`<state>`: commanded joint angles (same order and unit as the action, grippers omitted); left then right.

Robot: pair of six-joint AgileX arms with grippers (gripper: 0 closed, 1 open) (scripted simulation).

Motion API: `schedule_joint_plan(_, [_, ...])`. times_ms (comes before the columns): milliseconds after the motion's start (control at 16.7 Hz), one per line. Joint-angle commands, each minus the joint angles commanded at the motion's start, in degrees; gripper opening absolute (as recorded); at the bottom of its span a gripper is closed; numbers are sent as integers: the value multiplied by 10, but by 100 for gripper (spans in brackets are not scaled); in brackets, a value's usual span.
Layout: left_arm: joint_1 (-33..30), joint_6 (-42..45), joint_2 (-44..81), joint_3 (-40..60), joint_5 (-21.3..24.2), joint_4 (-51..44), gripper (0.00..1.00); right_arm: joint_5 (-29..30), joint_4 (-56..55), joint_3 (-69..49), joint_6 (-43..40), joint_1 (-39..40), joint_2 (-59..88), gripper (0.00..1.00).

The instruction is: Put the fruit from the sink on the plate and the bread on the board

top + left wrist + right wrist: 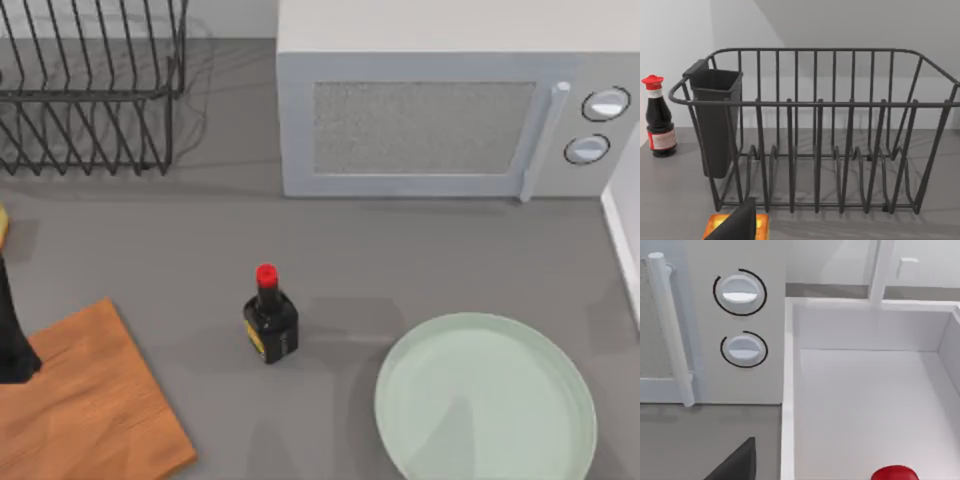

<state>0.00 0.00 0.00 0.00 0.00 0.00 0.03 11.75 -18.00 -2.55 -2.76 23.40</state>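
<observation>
At table's left, left hand by bread, grip state can't tell.

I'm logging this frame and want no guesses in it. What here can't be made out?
- Fruit, right wrist view: cut by the picture's edge, only its top shows in the sink.
- Bread, left wrist view: partly behind a dark finger and cut by the edge.
- Board, top view: runs off the edge.
- Left gripper, top view: fingers' state unclear.
</observation>
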Motion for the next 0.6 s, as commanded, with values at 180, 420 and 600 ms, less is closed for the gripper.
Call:
schedule_joint_plan(180, [0, 0, 0, 0, 0, 0, 100, 0, 71, -109, -16, -17, 142, 100])
schedule_joint_plan(420, [0, 0, 0, 0, 0, 0, 100, 0, 174, -267, -38, -41, 347, 100])
schedule_joint_plan(600, [0, 0, 0, 0, 0, 0, 100, 1, 251, -385, -55, -59, 501, 100])
